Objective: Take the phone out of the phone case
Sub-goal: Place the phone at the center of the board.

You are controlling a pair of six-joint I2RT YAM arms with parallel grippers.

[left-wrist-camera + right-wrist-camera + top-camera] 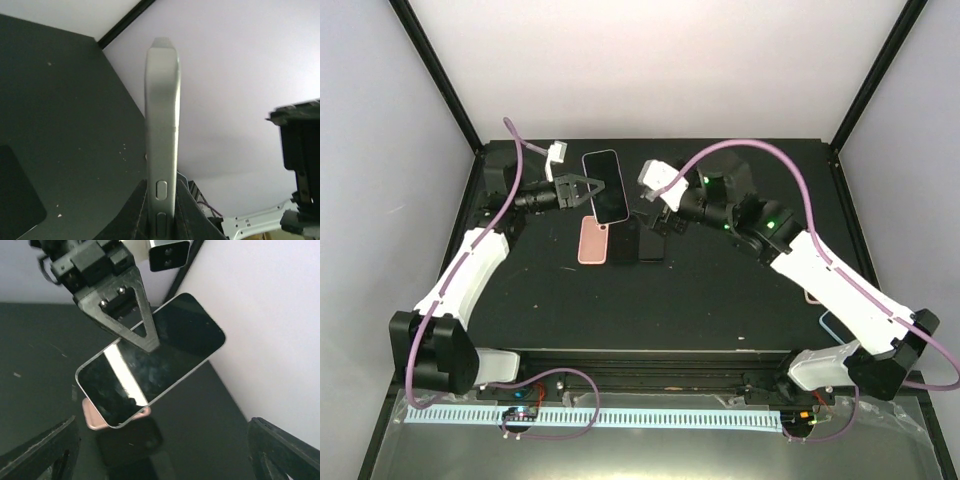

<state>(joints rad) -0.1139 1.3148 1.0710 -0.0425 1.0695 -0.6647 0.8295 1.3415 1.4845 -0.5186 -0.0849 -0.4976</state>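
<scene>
I see the left fingers (142, 327) clamped shut on the bare phone (150, 360), pinching it front to back and holding it up off the desk (720, 290). On the left wrist camera the phone shows edge-on, its silver side rail and two buttons rising out between the finger pads. Its dark glass faces my right wrist camera and mirrors a bright strip of light.

The pink phone case (592, 240) lies flat on the desk, just below the raised phone and apart from it. A dark flat rectangle (638, 243) lies right beside the case on its right; I cannot tell whether it is a phone or another case.

The right fingers (42, 452) stand wide open with nothing between them, near the phone and pointed at it, touching nothing.
</scene>
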